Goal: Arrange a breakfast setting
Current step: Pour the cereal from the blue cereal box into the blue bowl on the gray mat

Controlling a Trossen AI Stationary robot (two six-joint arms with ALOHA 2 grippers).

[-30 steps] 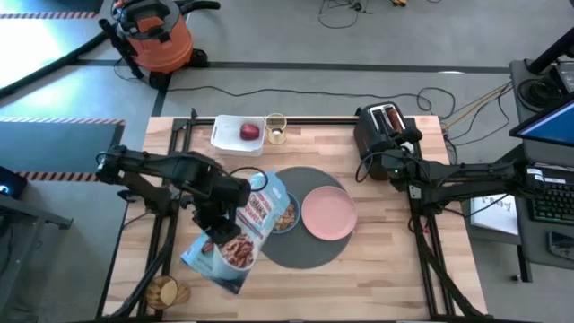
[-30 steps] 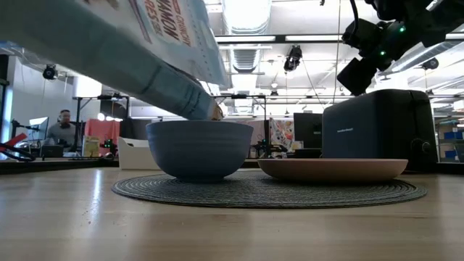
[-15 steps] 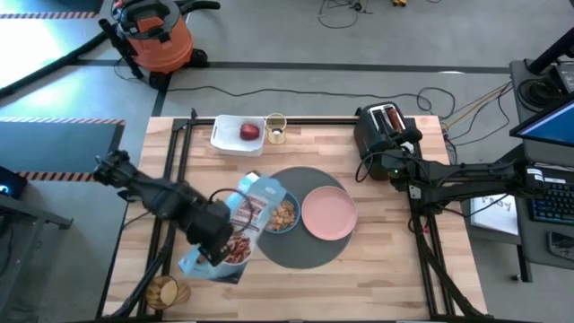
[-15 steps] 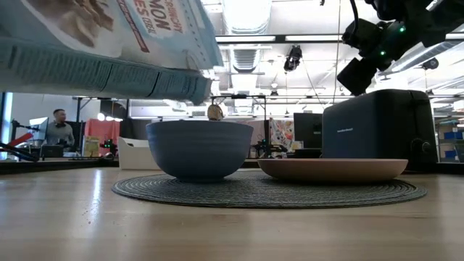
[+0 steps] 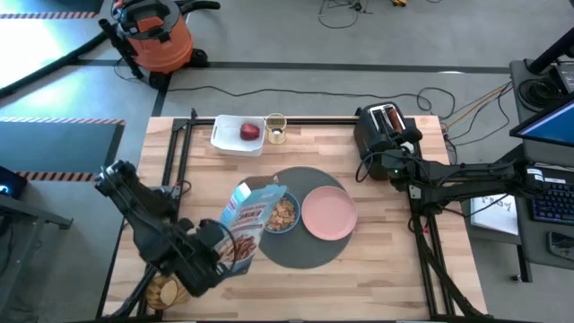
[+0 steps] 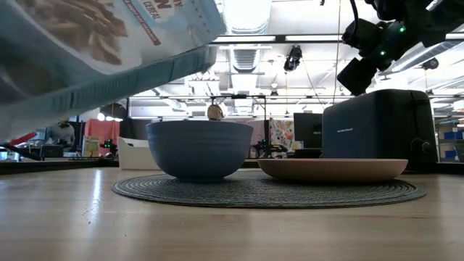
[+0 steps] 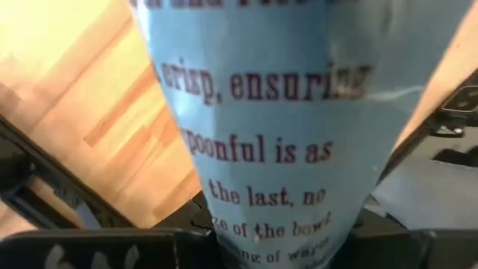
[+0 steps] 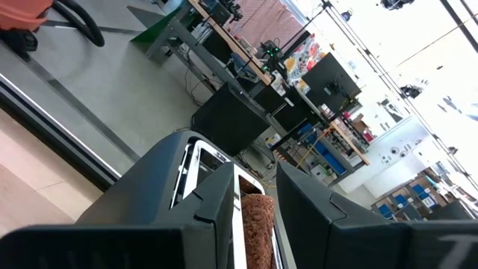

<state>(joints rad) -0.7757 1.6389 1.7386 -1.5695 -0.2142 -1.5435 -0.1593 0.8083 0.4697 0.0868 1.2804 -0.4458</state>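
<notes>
i've got the left gripper point(image 5: 213, 256) clamped on the cereal box point(image 5: 248, 220) above the mat's point(image 5: 291, 253) edge – blue bowl point(image 5: 283, 215) holds cereal, pouring looks done. next, set the box aside. right gripper point(image 5: 381, 166) waits at the toaster point(image 5: 381, 126), fingers unclear.

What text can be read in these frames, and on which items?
Cereal box, in the left gripper, left wrist view: "crisp, ensuring", "spoonful is as", "the last, no", "of the bowl"; the lowest line is blurred.
Same box, low view: "CEREAL"; the rest is cut off.
Toaster: a small label, too small to read.
</notes>
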